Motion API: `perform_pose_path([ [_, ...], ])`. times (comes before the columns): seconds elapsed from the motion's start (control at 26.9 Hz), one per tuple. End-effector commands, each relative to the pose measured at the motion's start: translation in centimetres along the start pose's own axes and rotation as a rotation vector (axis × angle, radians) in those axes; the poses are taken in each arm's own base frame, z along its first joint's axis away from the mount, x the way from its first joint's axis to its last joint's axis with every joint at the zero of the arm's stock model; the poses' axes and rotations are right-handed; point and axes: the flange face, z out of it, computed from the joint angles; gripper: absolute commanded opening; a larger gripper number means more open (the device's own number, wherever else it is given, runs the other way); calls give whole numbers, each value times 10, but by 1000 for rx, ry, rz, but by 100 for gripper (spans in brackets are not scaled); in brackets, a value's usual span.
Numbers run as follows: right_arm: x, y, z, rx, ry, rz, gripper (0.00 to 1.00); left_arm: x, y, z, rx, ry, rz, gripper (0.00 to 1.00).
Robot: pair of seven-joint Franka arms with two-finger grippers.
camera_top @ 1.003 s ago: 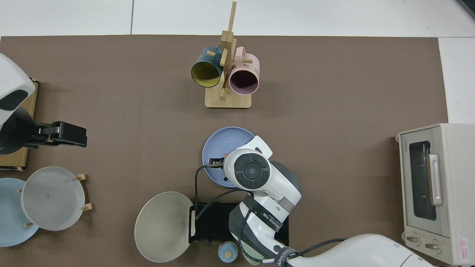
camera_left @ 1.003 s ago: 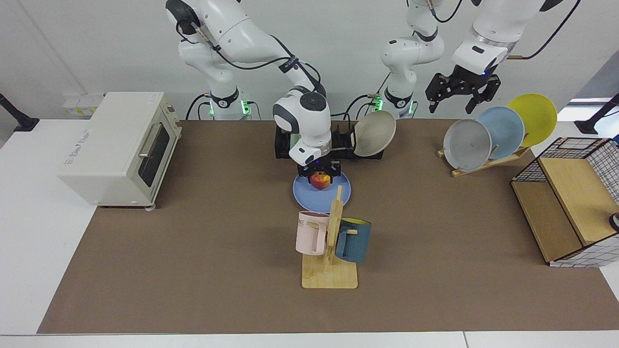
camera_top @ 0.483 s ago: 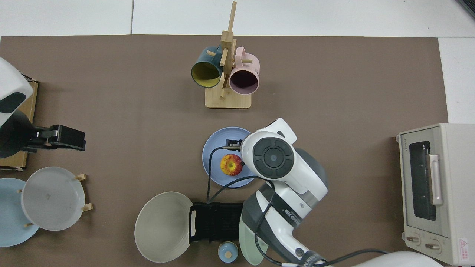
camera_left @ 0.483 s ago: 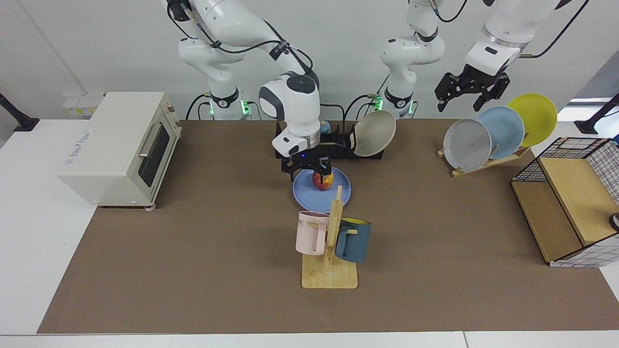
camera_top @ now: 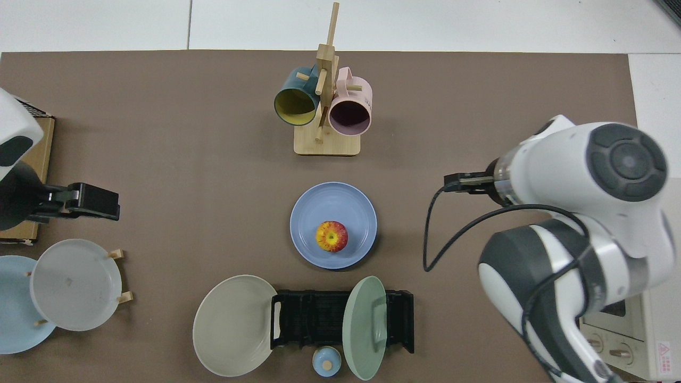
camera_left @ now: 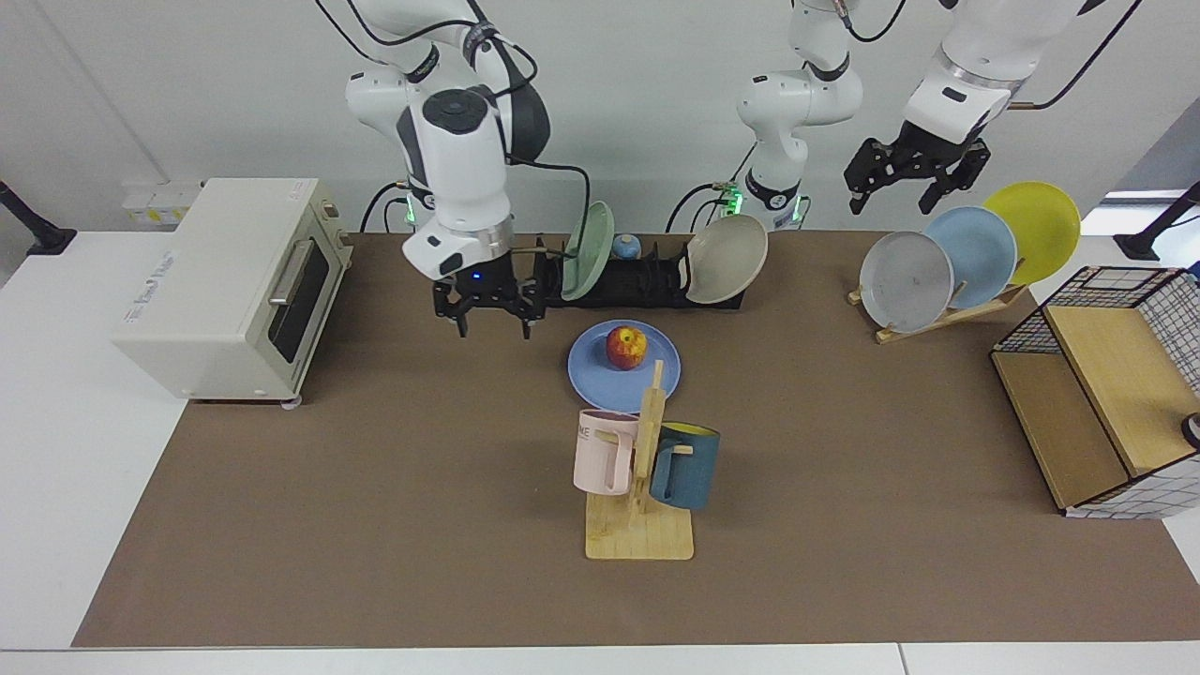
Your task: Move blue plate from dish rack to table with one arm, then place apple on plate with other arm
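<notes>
Top view: the apple (camera_top: 331, 236) sits in the middle of the blue plate (camera_top: 333, 225), stem end up, at 12 o'clock from the dish rack (camera_top: 314, 319). The facing view shows my right gripper (camera_left: 486, 310), fingers apart, above the table (camera_left: 375, 487), at 9 o'clock from the plate. My left gripper (camera_left: 907, 178) waits open above the wooden plate rack (camera_left: 937, 314).
</notes>
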Motion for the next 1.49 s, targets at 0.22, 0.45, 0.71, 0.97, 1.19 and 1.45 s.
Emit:
perform_pose_path([
  [0.22,-28,112,-72,59,-112,-45,100,-6,-4,-5,12,-10,-18,100],
  [0.45,-6,141,-88,52,-154,-97,100,-6,-6,-5,13,-10,-21,100],
  [0.71,-3,136,-94,62,-131,-93,100,-6,-8,-5,13,-10,-24,100],
  [0.97,-3,135,-94,62,-129,-95,100,-6,-8,-5,13,-10,-24,100],
  [1.19,-3,135,-94,62,-129,-96,100,-5,-8,-6,13,-5,-23,100],
  [1.45,-3,135,-94,62,-129,-95,100,-5,-8,-5,13,-8,-24,100],
])
